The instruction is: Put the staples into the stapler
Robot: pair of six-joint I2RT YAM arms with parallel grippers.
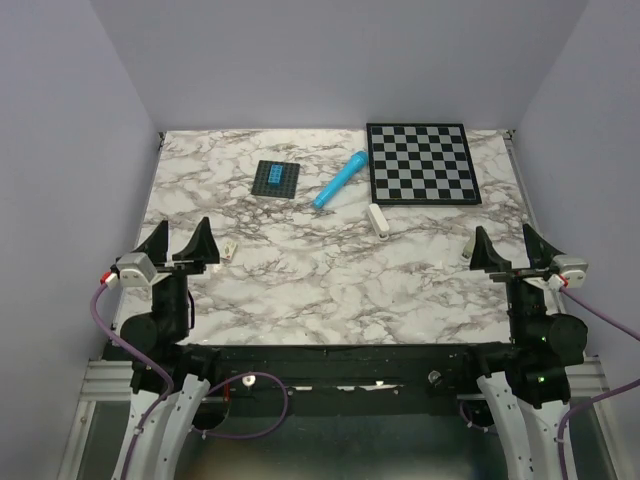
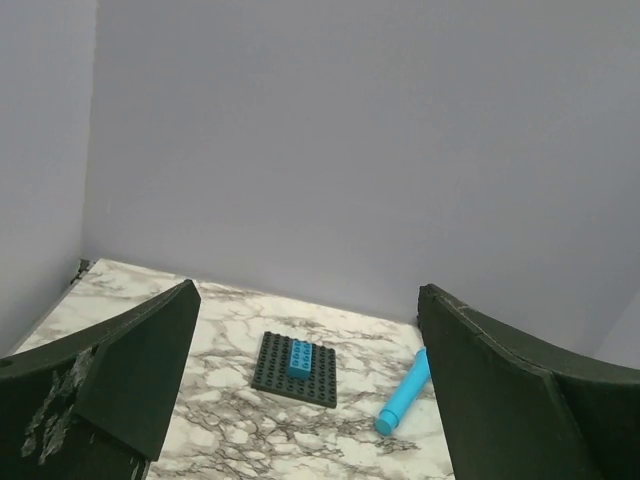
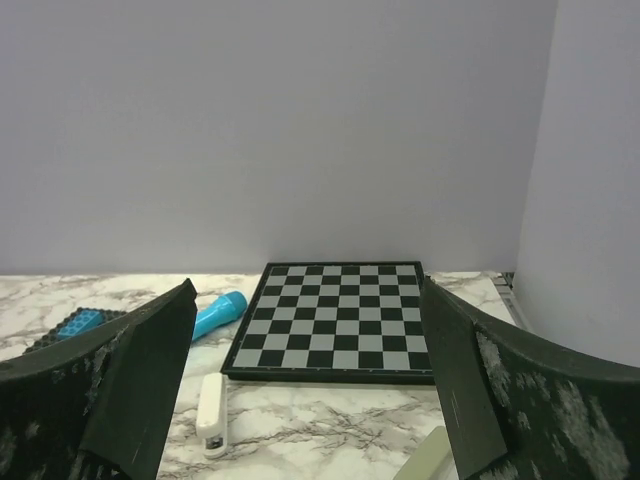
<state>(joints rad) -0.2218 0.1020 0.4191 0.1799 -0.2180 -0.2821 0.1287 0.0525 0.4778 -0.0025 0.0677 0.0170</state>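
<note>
Left gripper point(image 1: 181, 232) and right gripper point(image 1: 503, 236): jaws spread wide, holding nothing, at near left and near right of table. Stapler point(image 1: 377, 218) lies mid-table, near chessboard point(image 1: 420, 163), untouched.

Surface point(image 1: 330, 290): smooth, marble-patterned, white with grey veins, faint sheen. Stapler point(image 1: 378, 219), centre right: smooth cream plastic. Tube point(image 1: 339, 180), upper centre: glossy bright-blue plastic. Chessboard point(image 1: 420, 163), upper right: flat satin squares, black rim. Studded plate point(image 1: 292, 180): matt dark plastic, carrying a blue plastic brick point(image 1: 274, 177). Claw fingers point(image 3: 520, 400): matt black, whitish scuffs.
</note>
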